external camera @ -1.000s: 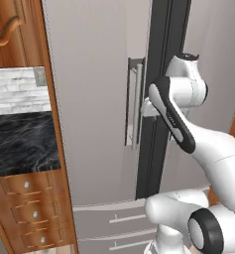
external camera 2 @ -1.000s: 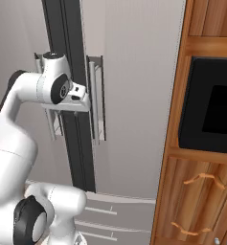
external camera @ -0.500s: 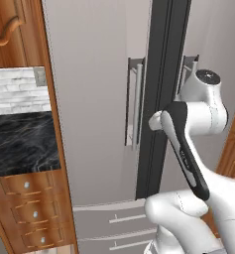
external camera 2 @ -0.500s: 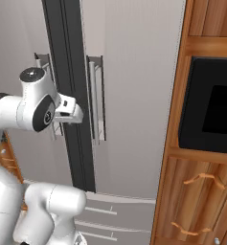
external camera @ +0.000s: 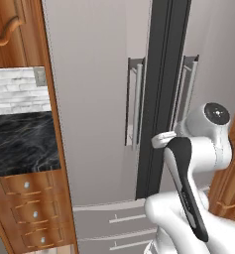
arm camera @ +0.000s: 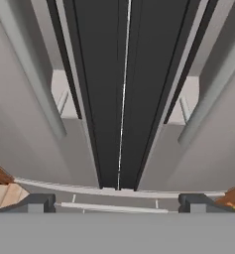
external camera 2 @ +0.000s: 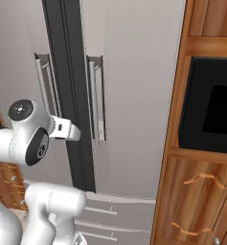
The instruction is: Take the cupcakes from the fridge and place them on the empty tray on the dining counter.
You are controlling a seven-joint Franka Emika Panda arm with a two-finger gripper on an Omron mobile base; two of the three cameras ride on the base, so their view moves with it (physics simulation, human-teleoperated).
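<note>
Fridge (arm camera: pixel 89 149) doors shut, straight ahead of the spread, empty pincer (arm camera: pixel 117 202).

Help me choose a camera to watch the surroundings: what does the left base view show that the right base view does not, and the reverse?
Left base view alone: a black white-veined marble counter with pale stone tiles above it and brown wooden drawers with round knobs beneath.

Right base view alone: a clear view of a black built-in oven set in a tall brown wooden cabinet with curved handles.

Both: the tall pale-grey two-door fridge, closed, its dark centre trim, long vertical bar handles, lower drawers, and the white arm.
</note>
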